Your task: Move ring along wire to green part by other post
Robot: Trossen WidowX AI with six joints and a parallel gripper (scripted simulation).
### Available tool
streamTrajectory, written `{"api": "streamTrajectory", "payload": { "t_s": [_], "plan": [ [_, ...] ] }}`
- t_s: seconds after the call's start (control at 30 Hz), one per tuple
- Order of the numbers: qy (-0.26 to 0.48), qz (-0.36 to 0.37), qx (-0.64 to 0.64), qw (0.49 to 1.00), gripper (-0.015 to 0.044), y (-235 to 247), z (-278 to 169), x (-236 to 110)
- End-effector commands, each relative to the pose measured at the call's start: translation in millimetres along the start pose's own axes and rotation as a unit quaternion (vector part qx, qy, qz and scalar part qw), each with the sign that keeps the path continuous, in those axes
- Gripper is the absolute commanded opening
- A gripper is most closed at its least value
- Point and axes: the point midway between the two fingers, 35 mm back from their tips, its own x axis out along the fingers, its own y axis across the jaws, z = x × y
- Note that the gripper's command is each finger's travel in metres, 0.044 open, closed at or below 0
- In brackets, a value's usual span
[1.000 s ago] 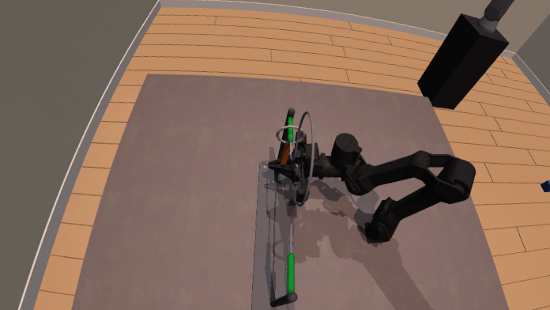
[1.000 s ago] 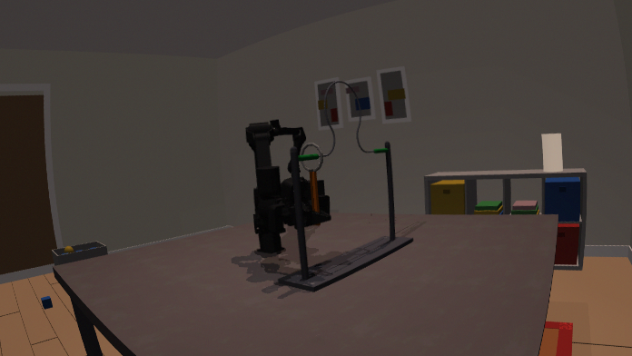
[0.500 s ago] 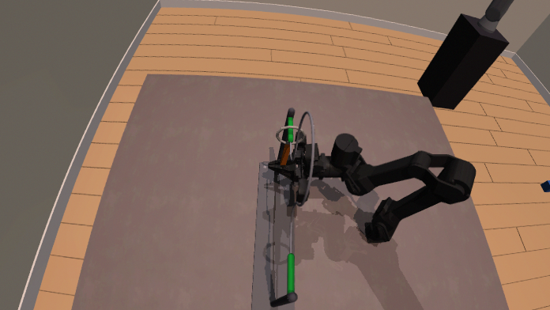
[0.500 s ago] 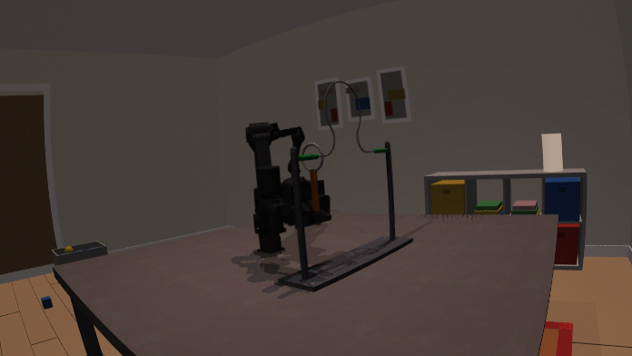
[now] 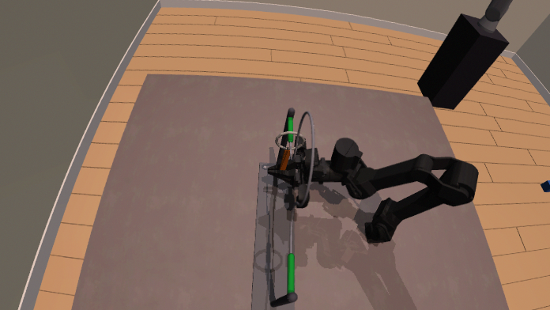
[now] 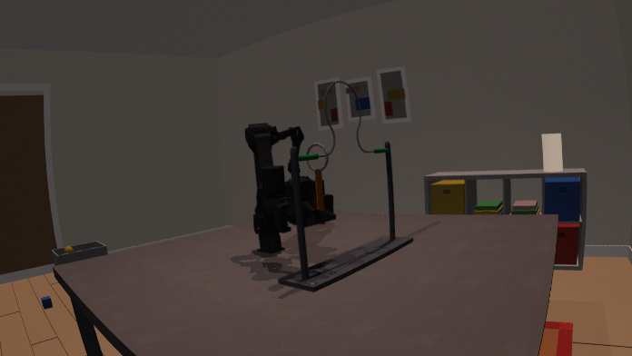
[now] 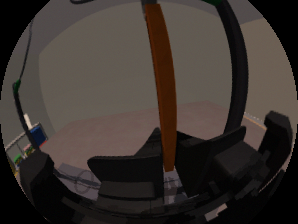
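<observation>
Gripper [image 7: 169, 179] pinches the low end of the handle [image 7: 162, 83]. Ring [image 6: 317, 156] sits on the green part [image 6: 308, 157] by the near post [image 6: 298, 213]. We judge transport just starting; next, guide it round the grey loop [image 6: 338, 97] untouched.

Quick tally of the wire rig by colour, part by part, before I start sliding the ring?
Green wire sleeves: 2, near post and far post
Dark posts: 2
Grey wire: 1
Grey ring: 1
Orange handle: 1, clamped in the gripper
Dark base plate: 1
Total: 8
</observation>
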Motion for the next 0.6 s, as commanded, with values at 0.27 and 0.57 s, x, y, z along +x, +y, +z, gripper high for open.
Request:
{"api": "streamTrajectory", "payload": {
  "t_s": [0.27, 0.57],
  "plan": [
    [-0.002, 0.001, 0.007, 1.0, -0.015, 13, 2, 0],
    [-0.002, 0.004, 0.025, 1.0, -0.015, 27, 2, 0]
  ]
}}
